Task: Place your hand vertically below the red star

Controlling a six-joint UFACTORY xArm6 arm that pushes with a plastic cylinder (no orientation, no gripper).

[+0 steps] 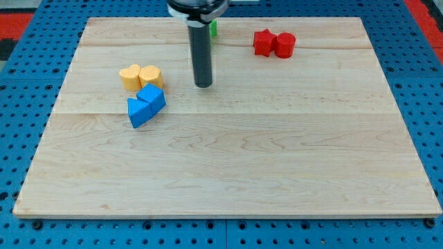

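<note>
The red star [263, 42] lies near the view's top, right of centre, touching a red round block [285, 45] on its right. My tip [203, 85] rests on the board to the lower left of the star, well apart from it. The tip stands right of the yellow blocks and touches no block.
Two yellow blocks [130, 77] [150, 75] sit side by side at the left. Just below them are a blue cube [152, 97] and a blue triangle [139, 112], touching. A green block [214, 28] is partly hidden behind the rod at the top. The wooden board [228, 173] lies on blue pegboard.
</note>
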